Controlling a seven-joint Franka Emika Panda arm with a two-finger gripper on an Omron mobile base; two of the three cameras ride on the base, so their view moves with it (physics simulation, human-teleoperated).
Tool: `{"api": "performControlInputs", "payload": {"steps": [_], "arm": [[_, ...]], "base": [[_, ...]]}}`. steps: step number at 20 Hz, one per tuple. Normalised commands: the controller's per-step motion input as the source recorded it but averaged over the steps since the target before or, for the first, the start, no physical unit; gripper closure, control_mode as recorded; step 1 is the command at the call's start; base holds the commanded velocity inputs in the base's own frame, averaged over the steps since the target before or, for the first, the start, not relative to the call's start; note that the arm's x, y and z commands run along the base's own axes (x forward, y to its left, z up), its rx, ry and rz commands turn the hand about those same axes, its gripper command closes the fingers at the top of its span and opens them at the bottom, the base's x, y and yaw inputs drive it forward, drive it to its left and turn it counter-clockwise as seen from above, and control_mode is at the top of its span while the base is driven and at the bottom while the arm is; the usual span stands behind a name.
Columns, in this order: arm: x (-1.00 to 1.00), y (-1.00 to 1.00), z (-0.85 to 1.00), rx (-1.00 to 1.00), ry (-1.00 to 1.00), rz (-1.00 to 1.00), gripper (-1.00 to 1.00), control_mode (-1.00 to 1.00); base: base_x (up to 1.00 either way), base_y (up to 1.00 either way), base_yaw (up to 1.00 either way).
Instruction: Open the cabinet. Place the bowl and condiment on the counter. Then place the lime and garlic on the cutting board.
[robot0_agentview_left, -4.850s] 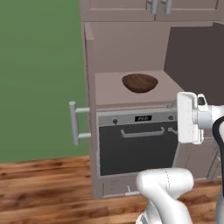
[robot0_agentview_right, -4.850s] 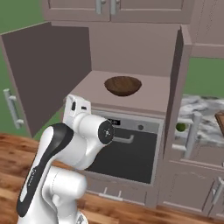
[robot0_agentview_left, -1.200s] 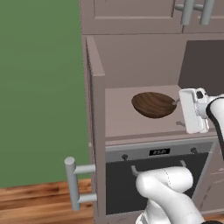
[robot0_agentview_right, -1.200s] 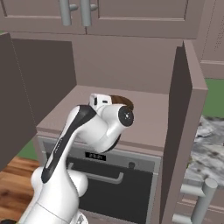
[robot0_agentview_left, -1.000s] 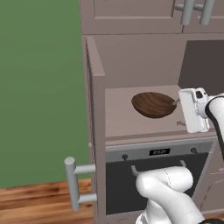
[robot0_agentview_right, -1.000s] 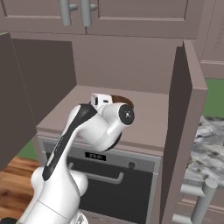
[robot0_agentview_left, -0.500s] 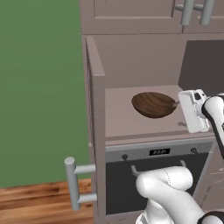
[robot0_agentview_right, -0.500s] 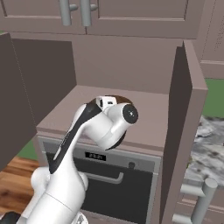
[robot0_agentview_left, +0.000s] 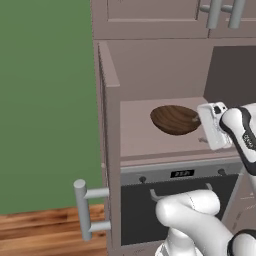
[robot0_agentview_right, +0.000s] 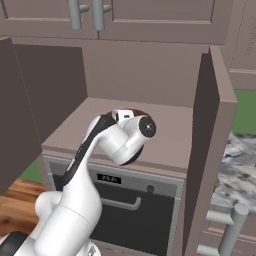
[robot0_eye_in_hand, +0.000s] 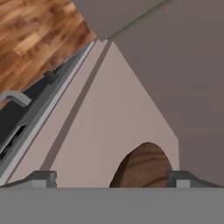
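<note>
Taupe cabinet shelf bears the bowl beside the wide-spread tool.

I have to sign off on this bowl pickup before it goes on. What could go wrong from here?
1. The bowl is wide and shallow; the open gripper has its rim between the fingertips, and a thin rim hold may let it tilt or slip.
2. The bowl sits inside the cabinet, with the open door close by; the arm or bowl might knock a side wall coming out.
</note>
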Motion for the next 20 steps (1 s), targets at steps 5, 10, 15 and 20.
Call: {"api": "performControlInputs", "payload": {"steps": [5,10,15,20], "arm": [[0.19,-0.10,-0.12,-0.03,0.00,-0.03,-1.00,-1.00],[0.16,-0.13,-0.16,-0.02,0.00,-0.04,-1.00,-1.00],[0.23,-0.06,-0.12,-0.01,0.00,-0.03,-1.00,-1.00],[0.24,-0.05,-0.14,-0.01,0.00,-0.03,-1.00,-1.00]], "base": [[0.00,0.00,0.00],[0.00,0.00,0.00],[0.00,0.00,0.00],[0.00,0.00,0.00]]}}
